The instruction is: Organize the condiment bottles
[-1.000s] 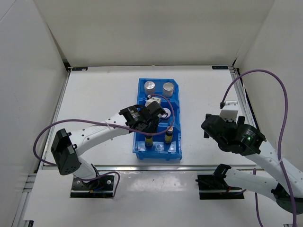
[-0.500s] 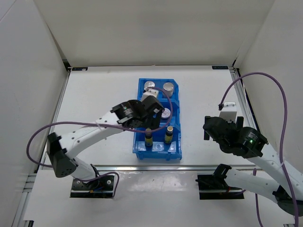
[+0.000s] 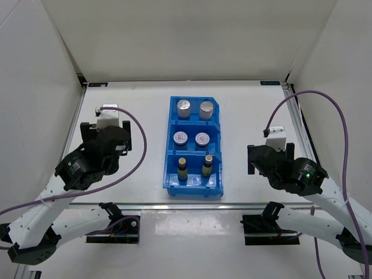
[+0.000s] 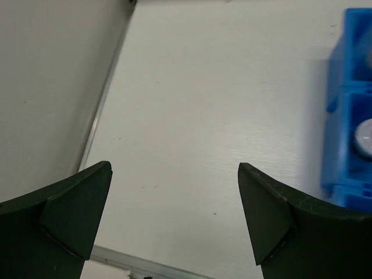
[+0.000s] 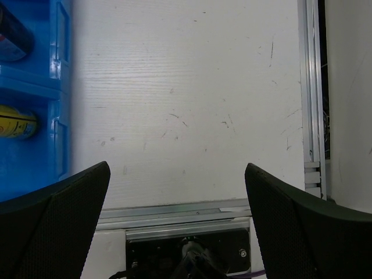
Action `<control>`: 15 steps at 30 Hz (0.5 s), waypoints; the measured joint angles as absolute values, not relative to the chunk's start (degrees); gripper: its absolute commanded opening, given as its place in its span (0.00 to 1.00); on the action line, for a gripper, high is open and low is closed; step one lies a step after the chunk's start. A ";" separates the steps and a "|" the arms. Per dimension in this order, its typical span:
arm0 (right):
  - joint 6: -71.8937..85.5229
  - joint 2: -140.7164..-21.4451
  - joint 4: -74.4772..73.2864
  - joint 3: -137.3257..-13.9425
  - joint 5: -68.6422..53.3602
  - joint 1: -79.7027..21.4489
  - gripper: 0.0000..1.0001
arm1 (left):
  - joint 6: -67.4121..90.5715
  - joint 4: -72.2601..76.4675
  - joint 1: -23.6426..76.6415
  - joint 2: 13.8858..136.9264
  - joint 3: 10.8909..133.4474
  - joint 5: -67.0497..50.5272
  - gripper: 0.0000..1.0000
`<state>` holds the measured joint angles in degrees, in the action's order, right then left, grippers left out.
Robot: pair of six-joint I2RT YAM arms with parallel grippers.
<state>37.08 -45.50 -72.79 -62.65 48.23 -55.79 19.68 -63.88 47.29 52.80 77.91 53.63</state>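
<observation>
The condiment bottles all stand in the blue bin [image 3: 193,185], in pairs. Two silver-capped shakers [image 3: 183,106] fill the far compartment. Two jars with red-marked pale lids [image 3: 181,138] occupy the middle one. Two tiny amber bottles [image 3: 182,168] sit in the near one. My left gripper [image 4: 174,168] is open and empty over bare table, left of the bin [image 4: 349,110]. My right gripper [image 5: 177,168] is open and empty over bare table, right of the bin [image 5: 35,151], with one amber bottle [image 5: 14,125] at the view's left edge.
White walls enclose the table on three sides. A metal rail [image 5: 311,93] runs along the right edge and another [image 3: 186,206] along the near edge. The left arm [image 3: 93,160] and right arm [image 3: 290,171] flank the bin.
My left arm has pulled back from over the bin's middle compartment to the left side of the table, and its jaws have opened. The right arm has barely moved.
</observation>
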 measured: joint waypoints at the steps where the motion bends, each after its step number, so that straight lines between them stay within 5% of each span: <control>1: 37.08 -45.23 -72.58 -62.41 48.21 -55.81 1.00 | 19.29 -63.35 46.98 51.27 75.31 55.33 1.00; 15: 37.15 -42.48 -72.03 -61.56 48.23 -56.38 1.00 | 20.29 -57.34 46.59 35.22 59.13 64.82 1.00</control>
